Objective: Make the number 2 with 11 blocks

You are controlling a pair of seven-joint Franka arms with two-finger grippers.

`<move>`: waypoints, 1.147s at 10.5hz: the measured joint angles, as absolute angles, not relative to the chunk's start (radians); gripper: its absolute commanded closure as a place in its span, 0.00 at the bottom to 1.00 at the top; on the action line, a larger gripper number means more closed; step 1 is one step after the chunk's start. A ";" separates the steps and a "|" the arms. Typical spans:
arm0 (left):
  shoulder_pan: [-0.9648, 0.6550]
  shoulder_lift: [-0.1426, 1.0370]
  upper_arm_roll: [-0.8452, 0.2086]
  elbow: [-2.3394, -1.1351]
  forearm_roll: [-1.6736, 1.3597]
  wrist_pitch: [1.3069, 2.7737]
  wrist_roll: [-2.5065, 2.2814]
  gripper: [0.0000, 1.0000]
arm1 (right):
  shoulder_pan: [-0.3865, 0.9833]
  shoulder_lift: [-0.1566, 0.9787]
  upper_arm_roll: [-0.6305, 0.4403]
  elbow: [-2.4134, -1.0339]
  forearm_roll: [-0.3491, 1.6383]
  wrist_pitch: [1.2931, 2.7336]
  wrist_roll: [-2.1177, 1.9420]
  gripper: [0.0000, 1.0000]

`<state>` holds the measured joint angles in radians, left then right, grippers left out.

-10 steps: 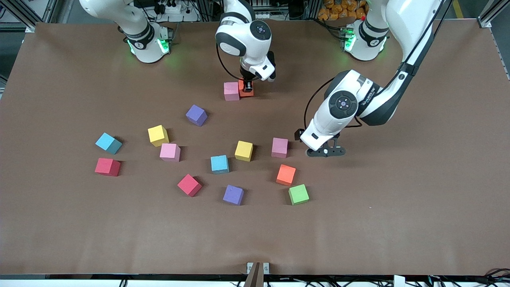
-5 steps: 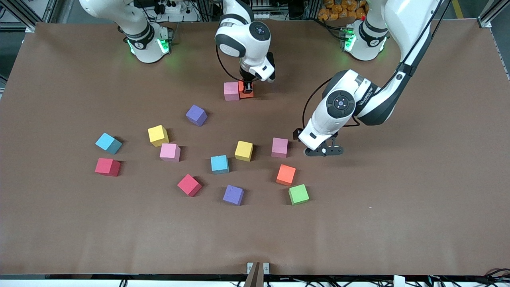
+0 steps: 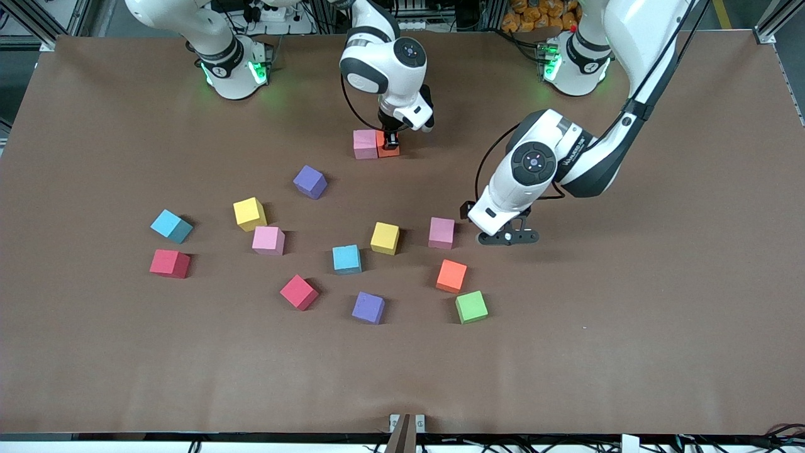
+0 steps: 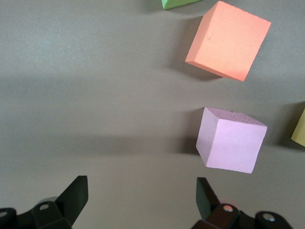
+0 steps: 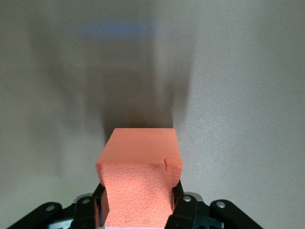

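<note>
Two arms are working my table [image 3: 629, 352]. My left gripper [image 3: 507, 238] hangs well above the table with its jaws spread wide, just beside the loose pink block [image 3: 441, 233], ready, I'd say, to take it. My right gripper [image 3: 390, 139] is clamped on an orange block [image 3: 388, 146], setting it flush against the placed pink block [image 3: 365, 144]; that pair looks like the number 2's first row. Twelve other blocks lie scattered nearer the camera.

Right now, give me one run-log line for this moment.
right gripper: shut on orange block beside pink block | left gripper: open, beside loose pink block | digit: barely started
</note>
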<state>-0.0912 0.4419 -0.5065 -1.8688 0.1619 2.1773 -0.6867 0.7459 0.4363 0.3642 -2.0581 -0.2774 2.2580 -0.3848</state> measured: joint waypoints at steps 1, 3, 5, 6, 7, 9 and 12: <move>-0.091 0.442 -0.507 -1.869 0.164 2.177 -0.687 0.00 | 0.744 0.438 0.364 -2.060 -0.281 2.259 -0.385 1.00; -0.091 0.442 -0.507 -1.869 0.172 2.177 -0.687 0.00 | 0.741 0.444 0.364 -2.060 -0.292 2.262 -0.385 1.00; -0.092 0.443 -0.507 -1.869 0.173 2.179 -0.687 0.00 | 0.741 0.447 0.364 -2.061 -0.295 2.265 -0.385 1.00; -0.094 0.447 -0.506 -1.866 0.173 2.191 -0.687 0.00 | 0.741 0.447 0.364 -2.061 -0.295 2.265 -0.385 0.63; -0.103 0.460 -0.506 -1.858 0.173 2.207 -0.696 0.00 | 0.740 0.447 0.364 -2.061 -0.295 2.266 -0.381 0.01; -0.131 0.496 -0.505 -1.836 0.177 2.246 -0.745 0.00 | 0.740 0.448 0.364 -2.061 -0.295 2.269 -0.353 0.00; -0.137 0.557 -0.504 -1.814 0.205 2.359 -0.750 0.00 | 0.739 0.451 0.364 -2.061 -0.295 2.271 -0.343 0.00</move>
<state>-0.1374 0.5567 -0.5040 -1.8143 0.2047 2.3592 -0.7505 0.7392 0.4511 0.3637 -2.0606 -0.2948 2.2709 -0.3426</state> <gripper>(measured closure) 0.000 0.013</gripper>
